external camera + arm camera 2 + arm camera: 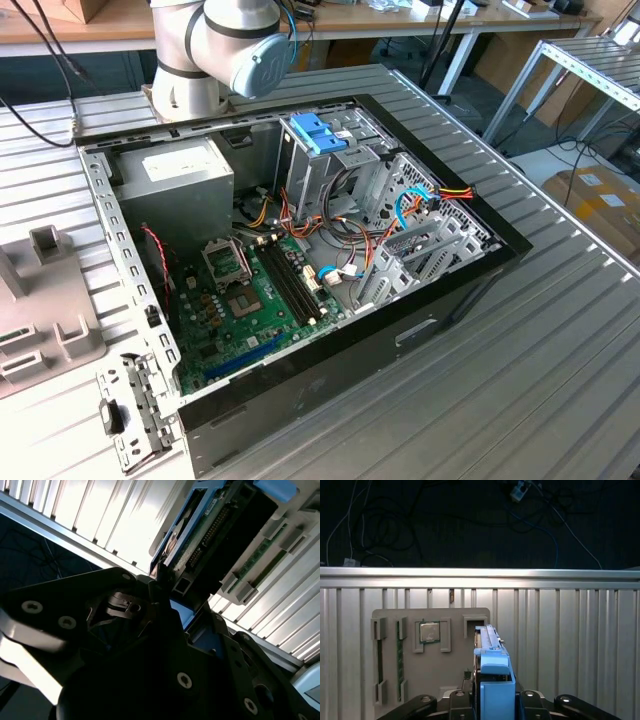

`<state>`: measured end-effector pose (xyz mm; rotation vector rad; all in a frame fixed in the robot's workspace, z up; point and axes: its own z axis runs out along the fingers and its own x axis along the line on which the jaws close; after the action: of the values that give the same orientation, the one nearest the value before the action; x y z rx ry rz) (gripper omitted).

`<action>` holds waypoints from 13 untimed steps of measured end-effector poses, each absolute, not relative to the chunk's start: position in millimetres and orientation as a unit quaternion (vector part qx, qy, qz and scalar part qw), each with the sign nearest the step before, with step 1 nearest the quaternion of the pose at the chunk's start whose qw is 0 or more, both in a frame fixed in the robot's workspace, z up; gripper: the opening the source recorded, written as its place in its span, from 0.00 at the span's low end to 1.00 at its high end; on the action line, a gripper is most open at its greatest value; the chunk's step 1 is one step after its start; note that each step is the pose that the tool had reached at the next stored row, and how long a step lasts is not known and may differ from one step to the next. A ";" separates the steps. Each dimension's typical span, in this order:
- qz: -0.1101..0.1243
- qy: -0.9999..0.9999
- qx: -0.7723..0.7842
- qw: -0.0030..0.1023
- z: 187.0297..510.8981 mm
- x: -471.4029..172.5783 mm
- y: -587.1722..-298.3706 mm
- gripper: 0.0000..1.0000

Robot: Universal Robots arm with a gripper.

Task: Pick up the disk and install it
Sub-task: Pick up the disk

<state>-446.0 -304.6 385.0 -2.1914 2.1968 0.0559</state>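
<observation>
- The pincer (492, 706) is closed to the disk's thickness, its jaws pressing on the flat faces of the disk (489, 652), so the drive stands on edge between them and, by judgement, cannot swing
- The blue end piece (495, 680) sits closest to the pincer's body, and the rest reaches out past its tips
- Beyond the tips lies the grey parts tray (420, 675); whether the disk's far edge touches its slot cannot be told

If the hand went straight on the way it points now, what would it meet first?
The disk, standing on edge in line with the hand, comes first. Past it lies the grey parts tray on the ribbed table. Depth is unclear, so I cannot tell how near the tray is.
</observation>
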 end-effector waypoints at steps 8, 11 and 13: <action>0.018 0.708 -0.706 0.019 390.3 -446.0 -304.5 0.37; 0.018 0.708 -0.706 0.019 392.2 -446.0 -304.6 0.37; 0.018 0.708 -0.706 0.019 394.9 -446.0 -304.5 0.37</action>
<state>-446.0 -304.5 394.9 -2.1910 2.1964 0.0568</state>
